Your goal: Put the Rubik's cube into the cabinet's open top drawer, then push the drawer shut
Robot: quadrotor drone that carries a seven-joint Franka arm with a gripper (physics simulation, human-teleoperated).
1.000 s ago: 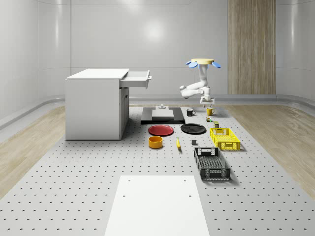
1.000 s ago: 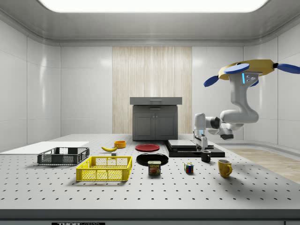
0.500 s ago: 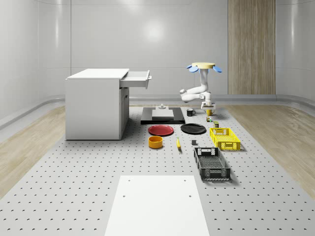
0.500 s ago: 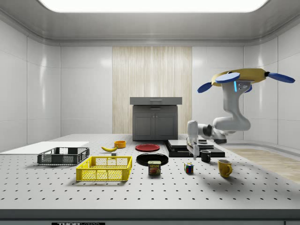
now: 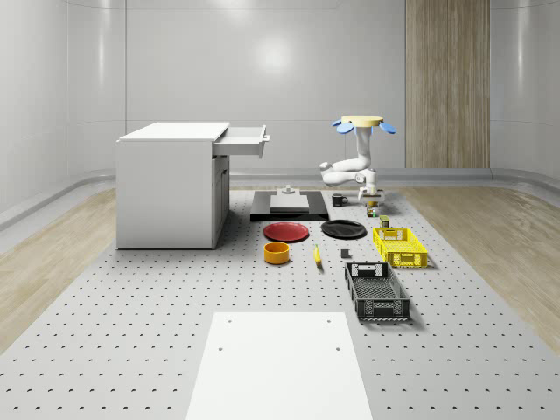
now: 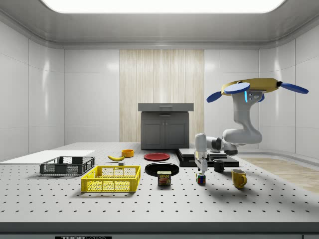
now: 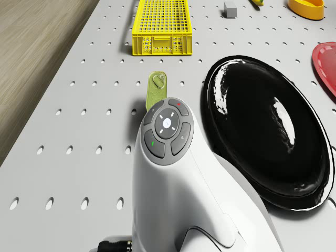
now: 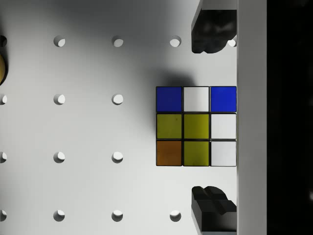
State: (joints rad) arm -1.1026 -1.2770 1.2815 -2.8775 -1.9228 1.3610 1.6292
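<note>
Wrist view is looking straight down on the small multicoloured Rubik's cube, its top face showing blue, white, yellow and orange stickers, resting on the perforated grey table. The two black fingertips are standing apart, one on each side of the cube and clear of it; a pale band is cutting off the cube's far edge. Side view is showing the gripper hanging just above the cube, with the yellow-bodied, blue-rotored drone hovering above and behind it, over the table's end. Drone view is hiding the cube behind the white arm, beside the glossy black plate. Whole-scene view is placing the grey cabinet's open top drawer well apart from the gripper.
</note>
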